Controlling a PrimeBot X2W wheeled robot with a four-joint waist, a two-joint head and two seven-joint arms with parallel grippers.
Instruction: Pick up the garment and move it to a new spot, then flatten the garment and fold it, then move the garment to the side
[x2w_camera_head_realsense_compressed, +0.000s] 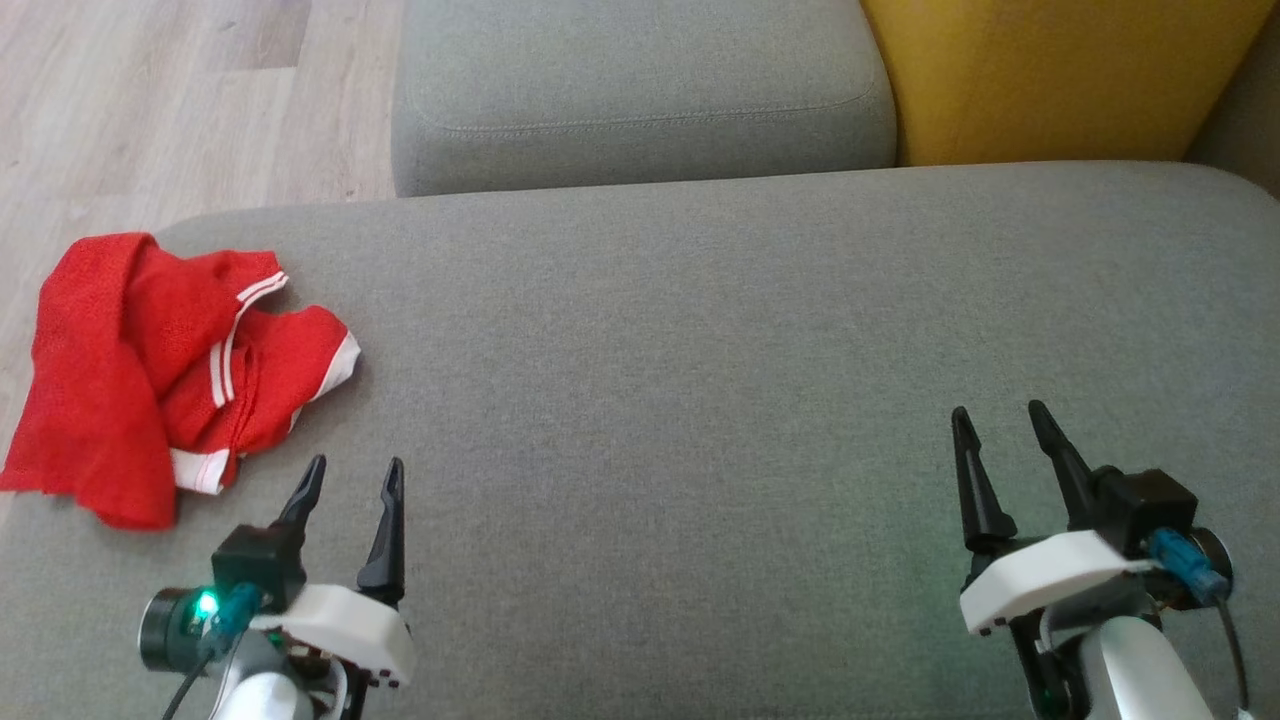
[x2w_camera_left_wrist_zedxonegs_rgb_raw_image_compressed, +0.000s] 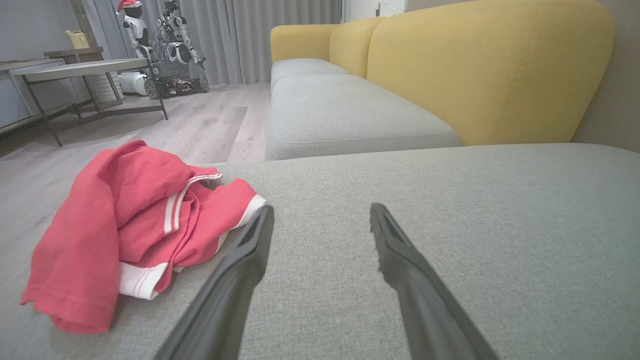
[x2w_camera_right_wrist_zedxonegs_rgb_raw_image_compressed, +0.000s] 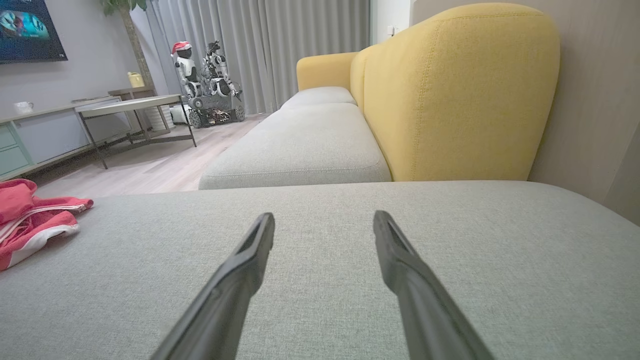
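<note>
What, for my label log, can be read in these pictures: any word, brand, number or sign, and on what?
No text can be read.
Red garment: white stripes, no print showing.
Wall screen: a picture, too blurred for any lettering.

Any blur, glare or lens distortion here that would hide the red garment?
Head view: even, soft light, no glare, red garment clear. Left wrist view: wide-angle bending at the edges, left gripper's fingers slightly soft up close. Right wrist view: same bending, garment cropped at the left edge.
</note>
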